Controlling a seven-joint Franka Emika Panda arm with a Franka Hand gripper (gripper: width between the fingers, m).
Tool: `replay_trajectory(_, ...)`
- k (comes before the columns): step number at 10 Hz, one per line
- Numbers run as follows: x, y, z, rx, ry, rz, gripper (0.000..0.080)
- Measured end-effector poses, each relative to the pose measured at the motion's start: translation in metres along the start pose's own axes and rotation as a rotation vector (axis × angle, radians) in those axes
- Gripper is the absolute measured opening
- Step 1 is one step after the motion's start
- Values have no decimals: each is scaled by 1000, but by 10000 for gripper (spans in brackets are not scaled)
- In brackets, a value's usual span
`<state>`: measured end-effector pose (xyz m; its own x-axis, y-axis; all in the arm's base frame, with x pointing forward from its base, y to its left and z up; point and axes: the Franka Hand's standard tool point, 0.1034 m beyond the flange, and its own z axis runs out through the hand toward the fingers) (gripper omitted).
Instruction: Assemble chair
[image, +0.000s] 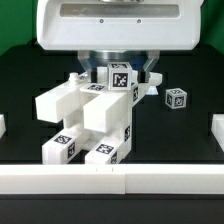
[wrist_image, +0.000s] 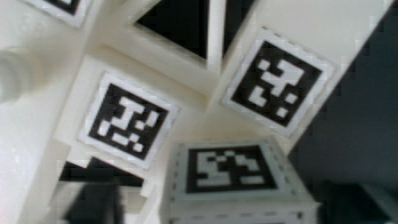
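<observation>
The chair (image: 85, 120) is a cluster of glossy white tagged blocks in the middle of the black table. At its far end a white tagged block (image: 122, 78) stands up on the structure. My gripper (image: 122, 86) hangs over that block with a finger on each side and a small gap at both, so it looks open. In the wrist view the same block (wrist_image: 228, 170) fills the lower middle between my gripper's (wrist_image: 228, 208) dark fingers (wrist_image: 98, 198). Behind it the chair's frame (wrist_image: 125, 120) shows two more tags.
A small loose tagged cube (image: 176, 98) lies on the table at the exterior view's right. Low white walls border the table at the front (image: 110, 180), left (image: 3, 125) and right (image: 218, 130). The arm's white body (image: 110, 25) fills the top.
</observation>
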<state>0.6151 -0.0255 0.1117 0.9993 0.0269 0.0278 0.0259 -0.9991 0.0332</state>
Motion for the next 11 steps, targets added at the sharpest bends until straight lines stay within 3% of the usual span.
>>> replay_trajectory(2,0,0,0,0,0,0,265)
replay_trajectory(6,0,1,0,0,0,37,268)
replay_trajectory(11,0,-1,1,1,-2,441,269)
